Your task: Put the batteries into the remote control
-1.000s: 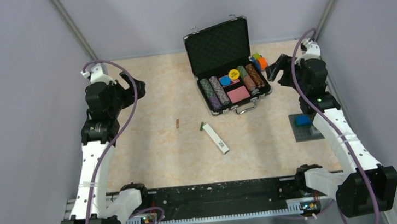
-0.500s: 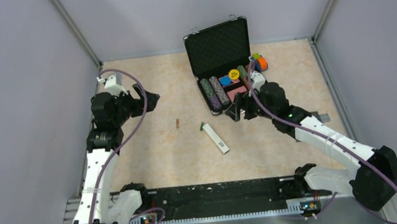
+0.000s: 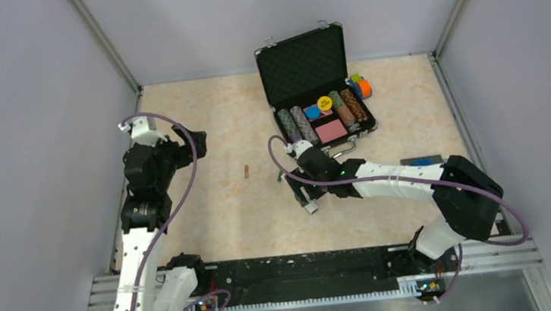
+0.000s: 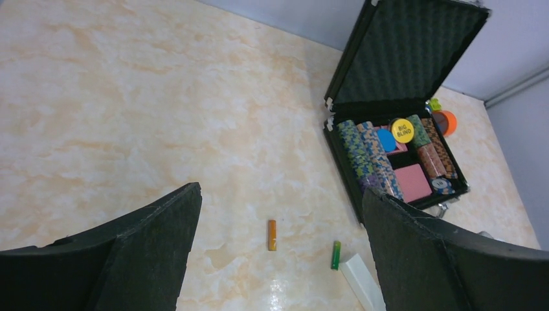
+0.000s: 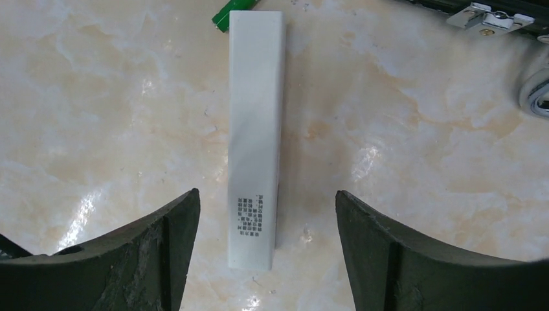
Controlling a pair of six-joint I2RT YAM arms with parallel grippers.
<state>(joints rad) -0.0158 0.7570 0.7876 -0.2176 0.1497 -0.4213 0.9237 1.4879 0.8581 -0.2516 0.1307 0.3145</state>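
Note:
The white remote control (image 5: pixel 254 136) lies flat on the marble tabletop, its dark label patch toward its near end. My right gripper (image 5: pixel 266 194) hovers over that end, open, a finger on each side and neither touching. The green battery (image 5: pixel 234 14) lies at the remote's far end. In the top view the right gripper (image 3: pixel 305 191) covers most of the remote (image 3: pixel 312 207). The brownish-red battery (image 3: pixel 247 172) lies alone to the left and shows orange (image 4: pixel 272 234) in the left wrist view, beside the green one (image 4: pixel 336 254). My left gripper (image 4: pixel 280 191) is open, high above the table.
An open black poker-chip case (image 3: pixel 301 60) holding rows of chips stands behind the remote. Small coloured toys (image 3: pixel 361 85) sit at its right. A grey baseplate (image 3: pixel 422 161) lies at the right, partly behind the right arm. Walls enclose the table on three sides.
My right arm has swung from the far right, past the case, down over the remote, and its jaws have narrowed slightly. The left arm shifted a little and stays open.

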